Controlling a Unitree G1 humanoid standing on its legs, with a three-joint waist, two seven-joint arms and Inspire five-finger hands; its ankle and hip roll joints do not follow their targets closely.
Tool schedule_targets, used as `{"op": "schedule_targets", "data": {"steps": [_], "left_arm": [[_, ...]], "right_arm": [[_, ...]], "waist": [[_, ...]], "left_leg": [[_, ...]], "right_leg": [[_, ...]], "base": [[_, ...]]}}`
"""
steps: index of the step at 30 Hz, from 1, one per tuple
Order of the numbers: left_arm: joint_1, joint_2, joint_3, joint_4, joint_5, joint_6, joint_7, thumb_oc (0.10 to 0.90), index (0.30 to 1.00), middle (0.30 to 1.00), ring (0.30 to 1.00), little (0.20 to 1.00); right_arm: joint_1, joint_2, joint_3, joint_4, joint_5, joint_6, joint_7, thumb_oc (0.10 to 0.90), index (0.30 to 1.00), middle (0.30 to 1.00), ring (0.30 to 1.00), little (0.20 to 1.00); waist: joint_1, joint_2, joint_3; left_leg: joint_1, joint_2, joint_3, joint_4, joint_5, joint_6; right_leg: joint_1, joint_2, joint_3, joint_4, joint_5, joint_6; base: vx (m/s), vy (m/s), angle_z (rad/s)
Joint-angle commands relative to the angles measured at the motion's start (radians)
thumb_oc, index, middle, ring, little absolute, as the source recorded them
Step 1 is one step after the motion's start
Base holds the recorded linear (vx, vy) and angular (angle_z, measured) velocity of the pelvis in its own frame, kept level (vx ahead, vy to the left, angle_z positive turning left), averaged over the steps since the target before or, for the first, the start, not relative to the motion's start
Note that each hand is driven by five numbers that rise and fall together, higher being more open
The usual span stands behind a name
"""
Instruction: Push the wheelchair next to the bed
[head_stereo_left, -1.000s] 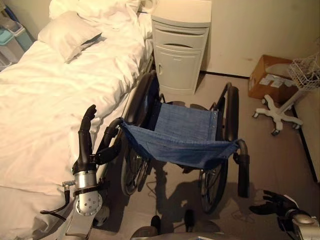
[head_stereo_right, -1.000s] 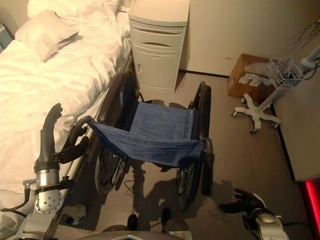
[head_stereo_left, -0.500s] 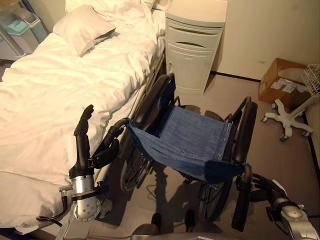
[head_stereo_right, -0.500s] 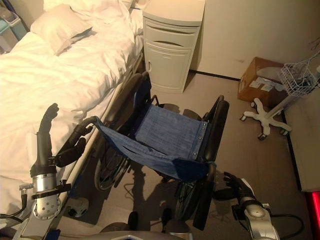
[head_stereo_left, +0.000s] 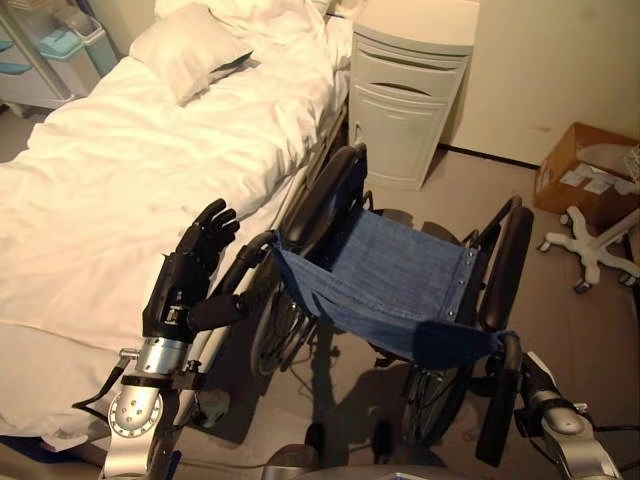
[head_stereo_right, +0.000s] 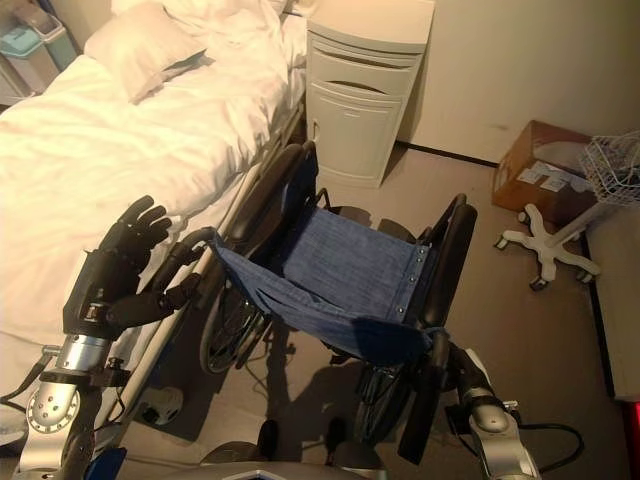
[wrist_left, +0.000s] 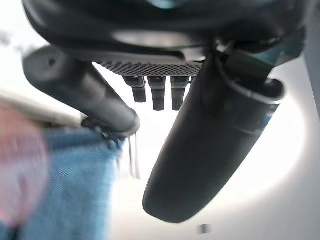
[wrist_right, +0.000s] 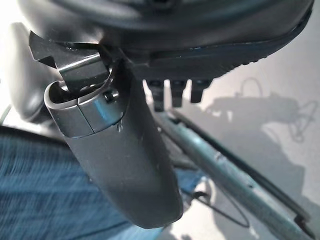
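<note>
In the eye views, your left hand (head_stereo_left: 190, 275) is splaying its fingers beside the wheelchair (head_stereo_left: 400, 280) standing alongside the bed (head_stereo_left: 110, 190); in its wrist view, your right hand (wrist_right: 150, 65), grip unreadable, is risking slewing the chair.

Dim warm light — wrist views blurred, glary.

Wheelchair (head_stereo_left: 400, 290) with blue denim-like cloth seat (matt), smooth black armrests (head_stereo_left: 505, 265), bed (head_stereo_left: 120, 190) in rumpled white cloth
</note>
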Motion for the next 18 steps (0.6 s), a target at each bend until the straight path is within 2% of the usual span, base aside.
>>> {"op": "schedule_targets", "data": {"steps": [1,6,10,13,18], "left_arm": [[-0.028,-0.002,-0.147,-0.109,-0.11,0.085,-0.213,0.8,0.9,0.9,0.9,0.9],[-0.025,0.014,-0.164,-0.097,-0.138,0.1,-0.246,0.8,0.9,0.9,0.9,0.9],[-0.009,0.024,-0.164,-0.093,-0.15,0.201,-0.355,0.8,0.9,0.9,0.9,0.9],[-0.003,0.029,-0.177,-0.084,-0.15,0.241,-0.385,0.8,0.9,0.9,0.9,0.9],[0.007,0.044,-0.177,-0.016,-0.048,0.177,-0.24,0.8,0.9,0.9,0.9,0.9]], "right_arm": [[-0.092,-0.097,0.012,-0.023,-0.021,-0.082,-0.065,0.8,0.9,0.9,0.9,0.9],[-0.098,-0.119,0.012,-0.001,-0.02,-0.079,-0.057,0.8,0.9,0.9,0.9,0.9],[-0.09,-0.125,0.009,0.006,-0.029,-0.073,-0.046,0.8,0.9,0.9,0.9,0.9],[-0.089,-0.127,0.013,0.012,-0.037,-0.071,-0.042,0.8,0.9,0.9,0.9,0.9],[-0.096,-0.131,0.03,0.029,-0.024,-0.067,-0.056,0.8,0.9,0.9,0.9,0.9]], "waist": [[-0.016,0.006,-0.04],[-0.017,0.011,-0.05],[-0.015,0.016,-0.061],[-0.015,0.019,-0.065],[-0.01,0.023,-0.073]], "left_leg": [[-0.004,-0.01,0.086,0.047,-0.07,0.025],[-0.001,-0.011,0.085,0.043,-0.068,0.025],[-0.002,-0.012,0.081,0.039,-0.064,0.023],[0.0,-0.011,0.08,0.036,-0.062,0.023],[0.002,-0.013,0.075,0.033,-0.059,0.022]], "right_leg": [[-0.049,-0.018,0.016,0.149,-0.057,0.03],[-0.044,-0.023,0.016,0.138,-0.052,0.034],[-0.041,-0.024,0.018,0.129,-0.048,0.034],[-0.038,-0.025,0.018,0.124,-0.046,0.035],[-0.031,-0.027,0.016,0.116,-0.045,0.035]], "base": [[-0.01,0.017,0.12],[0.0,0.003,0.01],[0.0,0.0,0.0],[0.0,0.0,0.0],[0.0,0.0,0.0]]}}
